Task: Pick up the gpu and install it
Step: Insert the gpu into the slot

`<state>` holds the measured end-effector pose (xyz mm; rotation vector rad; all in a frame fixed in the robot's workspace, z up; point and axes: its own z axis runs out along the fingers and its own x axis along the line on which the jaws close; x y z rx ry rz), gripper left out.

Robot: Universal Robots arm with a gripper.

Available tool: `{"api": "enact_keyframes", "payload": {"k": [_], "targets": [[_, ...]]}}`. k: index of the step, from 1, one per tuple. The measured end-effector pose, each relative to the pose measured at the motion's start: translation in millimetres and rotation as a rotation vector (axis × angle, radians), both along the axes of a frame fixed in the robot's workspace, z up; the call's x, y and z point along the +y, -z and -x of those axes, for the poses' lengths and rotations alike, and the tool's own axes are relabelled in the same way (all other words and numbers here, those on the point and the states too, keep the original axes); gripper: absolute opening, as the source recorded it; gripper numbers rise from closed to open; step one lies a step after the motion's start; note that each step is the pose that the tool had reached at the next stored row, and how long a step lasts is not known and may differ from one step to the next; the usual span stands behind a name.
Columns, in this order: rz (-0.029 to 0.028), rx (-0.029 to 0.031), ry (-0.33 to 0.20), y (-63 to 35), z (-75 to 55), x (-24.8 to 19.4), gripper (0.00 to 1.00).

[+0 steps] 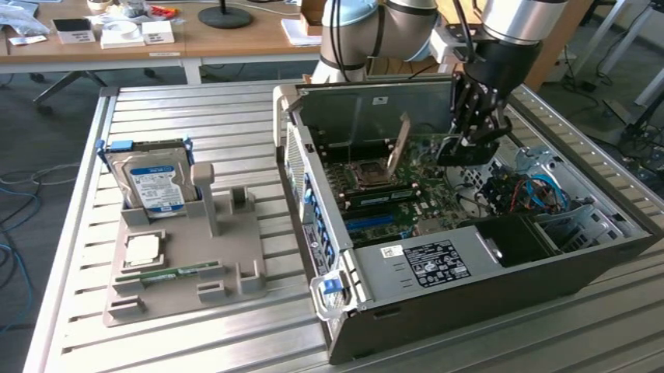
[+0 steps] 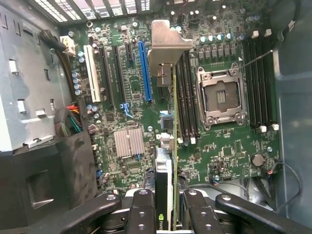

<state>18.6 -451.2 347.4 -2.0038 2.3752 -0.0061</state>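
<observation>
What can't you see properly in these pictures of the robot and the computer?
- Wrist view: the gpu's fan face; the card shows edge-on.
- Wrist view: how high the gpu is above the motherboard; the camera looks straight down.
- Exterior view: most of the gpu, blending with the motherboard behind it.
- Exterior view: the writing on the hard drive, too small.

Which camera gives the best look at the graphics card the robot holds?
The wrist view: the gpu is seen edge-on, silver bracket at its far end, clamped in the gripper above the motherboard. The exterior view gives a small dark shape below the gripper, the bracket to its left and the board, hard to make out, between them, inside the open case.
</observation>
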Motion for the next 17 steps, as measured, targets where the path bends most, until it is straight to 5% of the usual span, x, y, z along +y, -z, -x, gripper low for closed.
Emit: {"api": "enact_keyframes", "payload": {"k": [17], "targets": [[0.0,0.0,0.0,4.5,0.3,0.0,0.27]]}}
